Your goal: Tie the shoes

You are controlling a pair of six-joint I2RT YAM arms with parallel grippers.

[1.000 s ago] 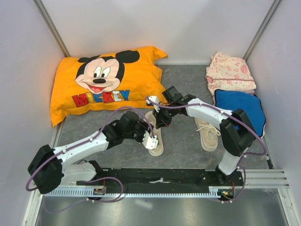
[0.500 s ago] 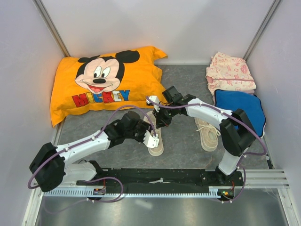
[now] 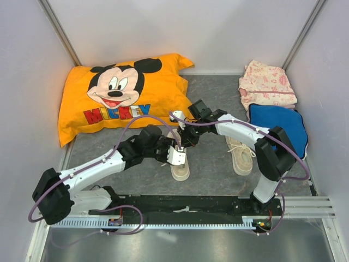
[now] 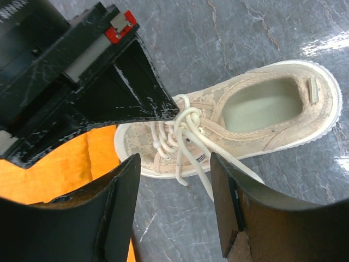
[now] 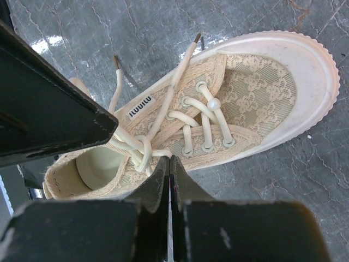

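Note:
One cream-beige shoe lies mid-table under both grippers, and the other shoe lies to its right, untouched. In the left wrist view the shoe lies on its sole with its white laces crossed in a loose knot and ends trailing. My left gripper is open and empty beside the shoe's side; it also shows in the top view. My right gripper is shut, its tips right at the knot on the shoe. Two lace ends lie free.
An orange Mickey pillow lies at the back left. A pink cloth and a blue cloth lie at the back right. Grey walls close in the left, right and back sides.
My left gripper has turned a little in place. The right gripper has stayed at the knot.

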